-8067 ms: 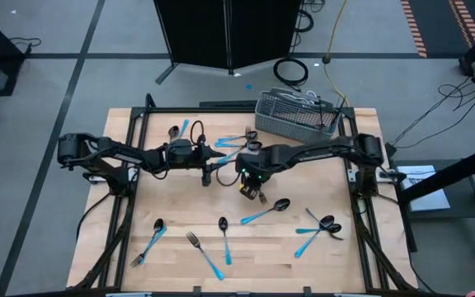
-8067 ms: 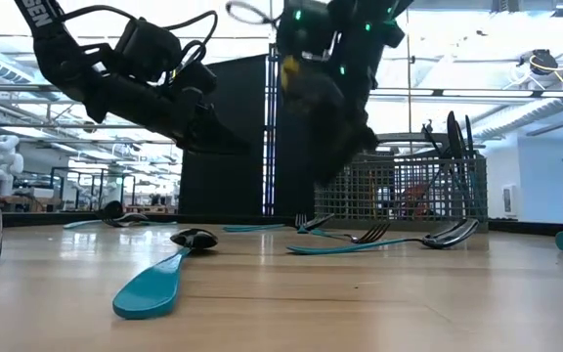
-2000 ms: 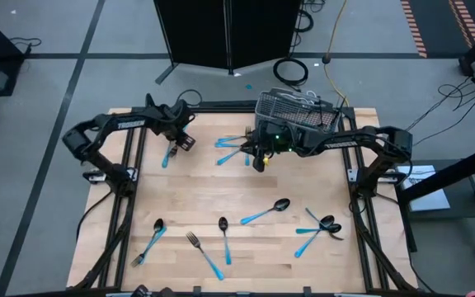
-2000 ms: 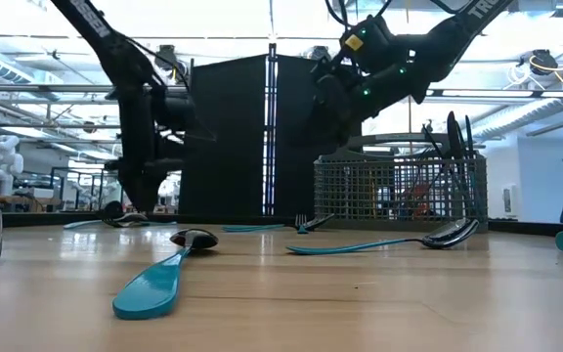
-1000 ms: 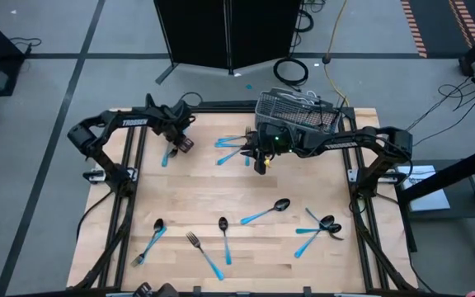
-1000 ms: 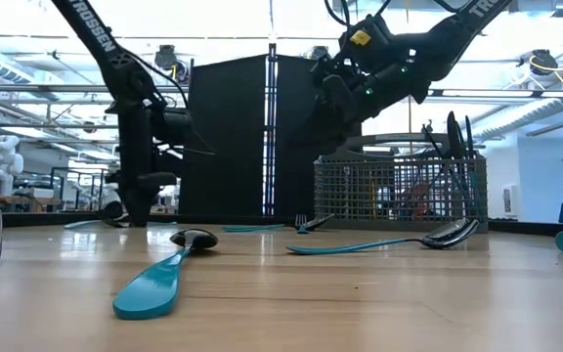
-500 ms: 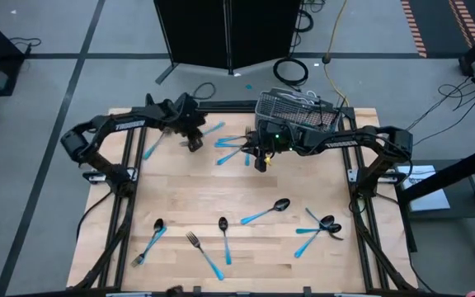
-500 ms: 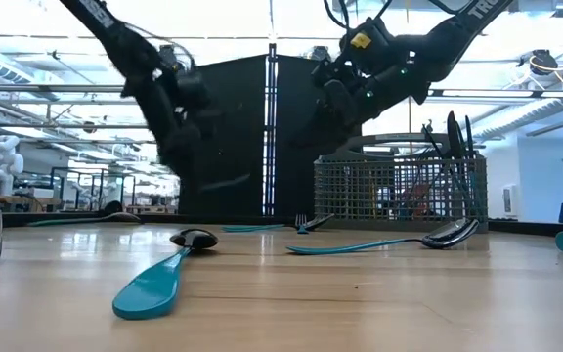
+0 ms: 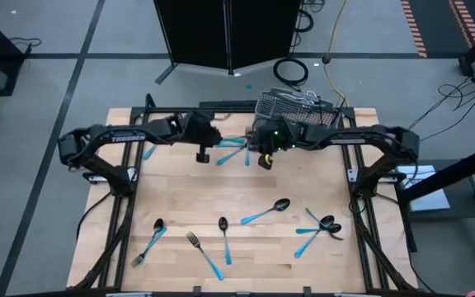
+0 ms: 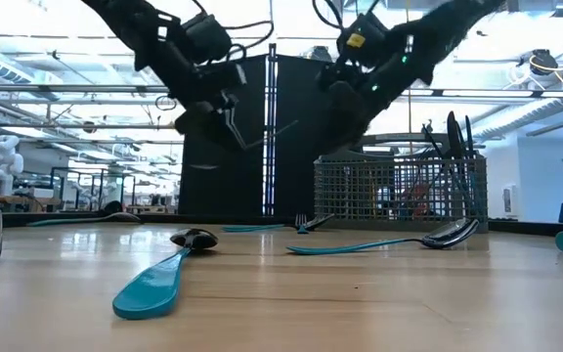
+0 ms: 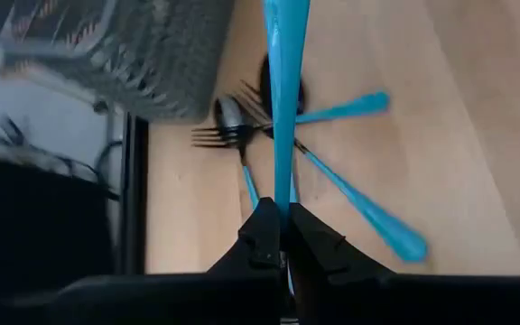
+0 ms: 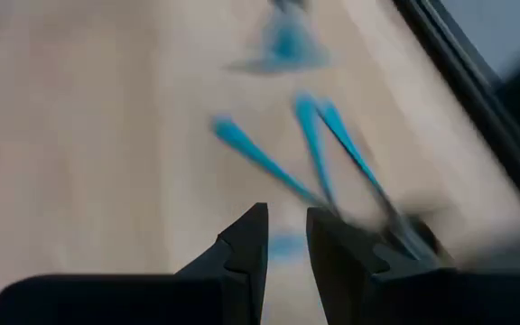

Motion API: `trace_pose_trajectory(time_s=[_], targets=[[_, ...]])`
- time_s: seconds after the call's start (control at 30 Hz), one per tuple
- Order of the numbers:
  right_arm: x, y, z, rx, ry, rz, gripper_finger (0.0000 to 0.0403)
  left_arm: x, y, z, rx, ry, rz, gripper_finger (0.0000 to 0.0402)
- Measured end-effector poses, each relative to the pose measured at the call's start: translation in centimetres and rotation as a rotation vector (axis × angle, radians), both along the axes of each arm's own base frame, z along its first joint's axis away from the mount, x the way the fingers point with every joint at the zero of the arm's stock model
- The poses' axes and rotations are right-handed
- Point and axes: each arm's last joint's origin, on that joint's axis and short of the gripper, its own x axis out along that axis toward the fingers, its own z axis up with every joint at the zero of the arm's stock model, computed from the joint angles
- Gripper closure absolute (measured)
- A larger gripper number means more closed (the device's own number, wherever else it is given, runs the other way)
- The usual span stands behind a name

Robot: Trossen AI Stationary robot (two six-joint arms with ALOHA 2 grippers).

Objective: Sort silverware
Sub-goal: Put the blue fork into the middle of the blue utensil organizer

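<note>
My left gripper (image 9: 202,153) hangs above the table's far middle, shut on one piece of silverware with a light-blue handle (image 11: 283,99). This piece shows as a thin line in the low view (image 10: 274,133). Just to its right, my right gripper (image 9: 265,162) hovers with a narrow gap between its fingers (image 12: 286,244) and nothing in it. Between and under the two grippers, a small heap of forks and spoons (image 9: 236,147) lies flat on the wood. The grey wire basket (image 9: 297,115) stands at the far edge with silverware upright in it. My left gripper pinches the blue handle at its narrow part (image 11: 283,206) between the two fingers. The handle runs on along the fingers and widens toward its free end. Its head is hidden by the fingers. The fingers slant down from the table's left, and the piece is lifted clear.
More silverware lies loose on the near half: a spoon (image 9: 266,211) in the middle, a spoon (image 9: 224,238), a fork (image 9: 205,252), another piece (image 9: 148,241) near left and a crossed pair (image 9: 320,226) near right. One blue handle (image 9: 148,151) lies far left.
My left gripper has shut on a blue-handled piece at the table's far left and lifted it clear. It has carried the piece toward the right, up to the right gripper, while rolling its wrist. My right gripper has moved up and toward the far side.
</note>
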Motion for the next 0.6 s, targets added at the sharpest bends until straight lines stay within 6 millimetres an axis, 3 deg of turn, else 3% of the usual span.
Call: trace_pose_trajectory(time_s=[0.2, 0.43, 0.6], targets=[[-2.2, 1.6, 3.5, -0.135, 0.185, -0.134, 0.033, 0.4, -1.0, 0.0, 0.237, 0.108, -0.051, 0.0401], [-3.7, 2.4, 6.4, -0.131, 0.081, -0.181, 0.033, 1.3, -1.8, 0.7, 0.414, 0.099, -0.166, 0.0401], [-4.7, 1.6, 7.9, -0.044, -0.037, -0.252, 0.0341, 1.6, -2.4, 0.9, 0.558, 0.146, -0.252, 0.0402]])
